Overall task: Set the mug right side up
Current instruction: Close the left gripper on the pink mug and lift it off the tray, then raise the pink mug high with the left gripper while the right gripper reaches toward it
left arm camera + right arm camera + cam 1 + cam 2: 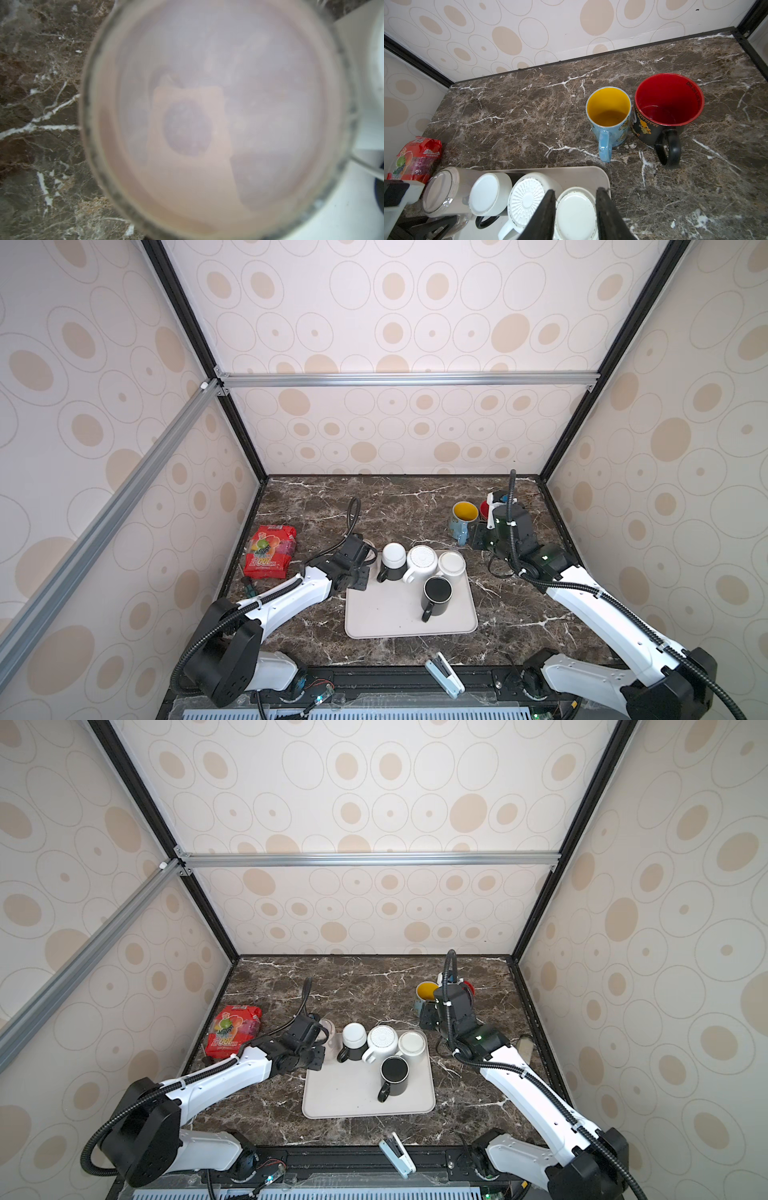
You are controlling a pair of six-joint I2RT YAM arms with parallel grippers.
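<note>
Glass mug fills the left wrist view, base up, unturned, at the left edge of the tray. Whether the left gripper grips it, I cannot tell. The right gripper hovers empty, jaws apart, over the row of inverted mugs. Beyond, the yellow-lined mug and red-lined mug stand upright.

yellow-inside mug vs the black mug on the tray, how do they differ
The yellow-inside mug is light blue outside and stands on the marble table, beside a red-lined mug; the black mug is dark inside and out and stands on the beige tray. In the top views the yellow-inside mug sits far back right, the black mug near the middle. Both are right side up, mouths open upward, each with one handle.
</note>
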